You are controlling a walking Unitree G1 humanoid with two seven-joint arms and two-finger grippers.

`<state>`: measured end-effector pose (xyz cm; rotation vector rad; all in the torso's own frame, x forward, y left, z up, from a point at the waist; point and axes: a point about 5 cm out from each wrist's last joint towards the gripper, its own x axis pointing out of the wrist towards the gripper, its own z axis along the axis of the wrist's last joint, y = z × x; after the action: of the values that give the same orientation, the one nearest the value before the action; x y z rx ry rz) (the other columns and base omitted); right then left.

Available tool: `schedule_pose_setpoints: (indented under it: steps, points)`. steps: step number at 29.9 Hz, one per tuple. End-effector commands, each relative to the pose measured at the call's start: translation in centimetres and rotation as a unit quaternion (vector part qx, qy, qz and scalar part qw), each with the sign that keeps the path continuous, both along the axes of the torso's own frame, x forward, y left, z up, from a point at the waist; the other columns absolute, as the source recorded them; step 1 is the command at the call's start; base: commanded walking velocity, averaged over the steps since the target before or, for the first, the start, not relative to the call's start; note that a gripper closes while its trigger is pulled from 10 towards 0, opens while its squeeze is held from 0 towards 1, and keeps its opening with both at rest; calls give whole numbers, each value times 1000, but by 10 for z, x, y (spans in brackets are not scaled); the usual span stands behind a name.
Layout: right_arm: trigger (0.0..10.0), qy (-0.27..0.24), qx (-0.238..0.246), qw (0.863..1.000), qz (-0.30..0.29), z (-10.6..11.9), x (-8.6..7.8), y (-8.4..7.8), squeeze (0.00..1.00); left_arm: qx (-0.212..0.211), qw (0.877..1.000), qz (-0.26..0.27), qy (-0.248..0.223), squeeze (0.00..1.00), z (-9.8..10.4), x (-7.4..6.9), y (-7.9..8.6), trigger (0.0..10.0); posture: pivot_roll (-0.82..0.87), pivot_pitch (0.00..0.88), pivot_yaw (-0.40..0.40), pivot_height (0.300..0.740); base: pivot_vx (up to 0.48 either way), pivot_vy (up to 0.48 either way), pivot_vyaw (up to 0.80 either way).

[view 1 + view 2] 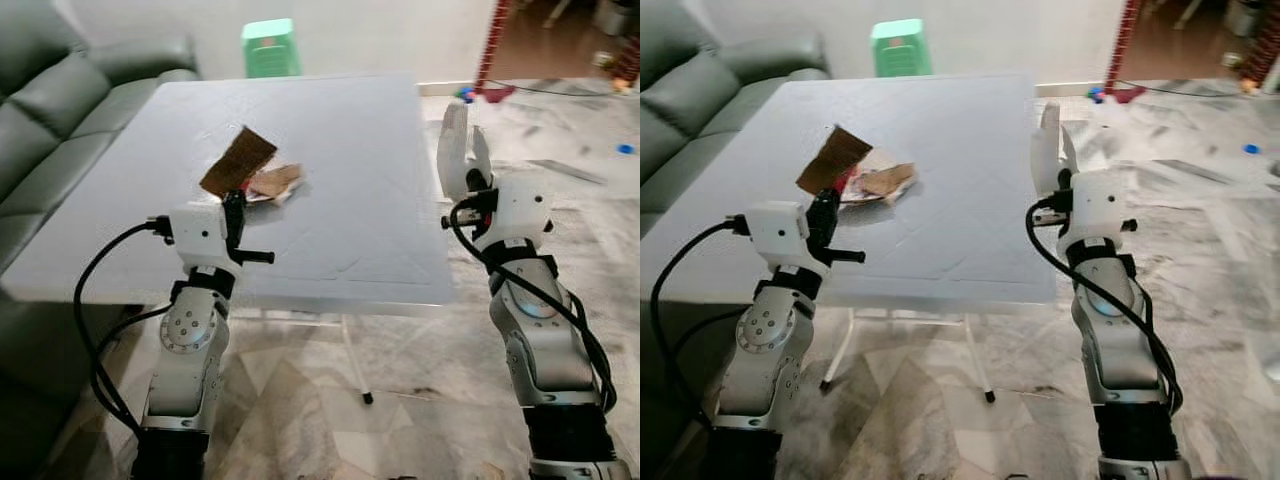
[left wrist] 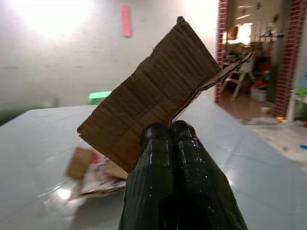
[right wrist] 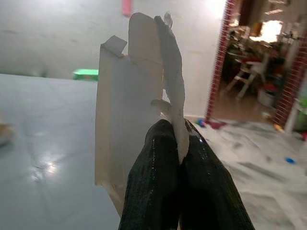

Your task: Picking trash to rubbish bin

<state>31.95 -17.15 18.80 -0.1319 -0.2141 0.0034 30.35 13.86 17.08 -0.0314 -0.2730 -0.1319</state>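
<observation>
Cardboard (image 1: 238, 160) is standing up from the left gripper (image 2: 171, 132), a brown corrugated sheet tilted on its corner and raised above the near left part of the counter (image 1: 350, 150). The two black fingers (image 2: 153, 177) are pressing tight together on its lower edge, as the left wrist view is showing plainly. The left arm is reaching up from below the counter's front edge.

Just beyond the held sheet, more trash (image 1: 275, 182) is lying flat on the pale counter top: a small heap of torn brown card and a printed wrapper (the print is too blurred to read). It is sitting close to the cardboard but apart from the left gripper.

The right gripper (image 3: 178, 129) is holding a flattened white carton piece (image 1: 455, 150) upright at the counter's right edge, level with the far side of the heap. Its fingers (image 3: 153, 182) are closing hard on the lower part of the white piece, which is rising well above the fingertips with a folded flap at the top.

A grey sofa (image 1: 60, 100) is running along the counter's left side. A green plastic stool (image 1: 270, 47) is standing against the far wall behind the counter. The marbled tile floor (image 1: 400, 340) is spreading out to the right, with small coloured items scattered near a brick-red doorway (image 3: 225, 48).
</observation>
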Motion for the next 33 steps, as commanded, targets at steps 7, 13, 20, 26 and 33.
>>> schedule_pose_setpoints:
  steps: [7,13,20,26,33]
  points:
    - [10000,-20,4,1000,12,12,0,5,0,-6,1000,4,10,0,-2,2,4,0,-64,24,72,740,0,0,0]
    - [10000,-17,8,1000,17,12,1,7,0,-9,1000,3,16,0,-5,1,4,0,-62,24,71,740,0,0,0]
    - [10000,-17,10,1000,12,13,1,7,0,-8,1000,3,19,0,-6,0,5,0,-60,26,72,740,0,209,0]
    - [10000,-12,23,1000,11,12,3,7,0,-8,1000,0,23,0,-7,0,5,0,-59,26,70,740,0,291,0]
    - [10000,4,37,999,-18,9,8,-1,0,-7,1000,0,24,0,-7,1,5,0,-57,25,71,740,0,313,0]
